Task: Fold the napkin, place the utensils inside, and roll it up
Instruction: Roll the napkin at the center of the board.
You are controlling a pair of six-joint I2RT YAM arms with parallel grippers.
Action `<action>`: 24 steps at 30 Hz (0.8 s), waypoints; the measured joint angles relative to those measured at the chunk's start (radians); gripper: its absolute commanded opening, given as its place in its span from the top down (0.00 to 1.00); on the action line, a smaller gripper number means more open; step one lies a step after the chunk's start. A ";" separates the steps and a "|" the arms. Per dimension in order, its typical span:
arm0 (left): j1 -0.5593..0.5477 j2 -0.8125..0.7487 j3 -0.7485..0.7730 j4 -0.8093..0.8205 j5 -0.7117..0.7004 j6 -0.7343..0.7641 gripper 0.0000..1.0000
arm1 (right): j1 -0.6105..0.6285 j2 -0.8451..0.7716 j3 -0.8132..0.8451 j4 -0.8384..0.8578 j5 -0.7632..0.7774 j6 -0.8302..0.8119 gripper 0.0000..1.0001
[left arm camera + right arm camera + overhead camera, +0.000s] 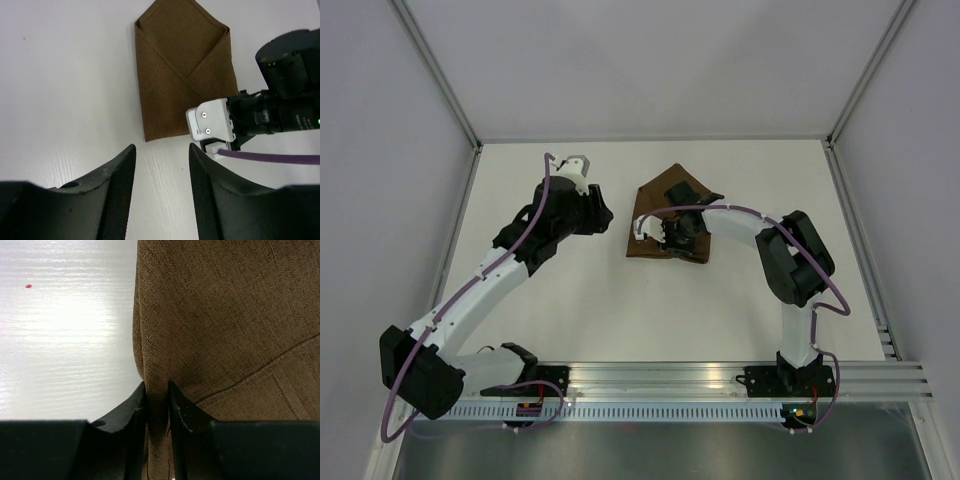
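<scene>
Napkin (670, 190) lies folded on the white counter (570, 300), right of centre and toward the far side. Its brown cloth is turned in on itself so that two flaps cross into an envelope shape, with a point at the far end and a straight edge at the near end. The right hand (156, 386) is down on it near that straight end, reaching in from the right with its arm bent over the cloth. Seen from its own wrist, its two black fingers (131, 412) stand close together with only a narrow slit between them. A raised ridge of the napkin's near edge runs into that slit, so the hand has the cloth pinched at the edge. Bare counter shows to the left of that edge, and woven brown with one fold seam fills the rest of that view. The left hand (161, 147) hangs above bare counter just left of the napkin, apart from it, its fingers about half spread with nothing between them, pointed toward the cloth and the right wrist's white camera housing (210, 124)
</scene>
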 measured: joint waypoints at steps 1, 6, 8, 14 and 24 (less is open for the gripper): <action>-0.010 -0.005 -0.013 0.000 -0.003 0.000 0.49 | -0.002 0.002 0.003 -0.004 -0.003 -0.006 0.74; -0.085 -0.050 -0.087 0.003 -0.051 0.000 0.50 | -0.011 0.013 0.020 -0.032 -0.032 -0.034 0.79; -0.134 -0.079 -0.127 0.013 -0.086 0.000 0.50 | -0.014 0.019 0.031 -0.053 -0.046 -0.052 0.82; -0.274 -0.158 -0.259 0.068 -0.167 0.000 0.51 | -0.027 0.030 0.050 -0.135 -0.109 -0.099 0.84; -0.562 -0.124 -0.380 0.260 -0.326 0.102 0.47 | -0.055 0.042 0.049 -0.315 -0.238 -0.171 0.85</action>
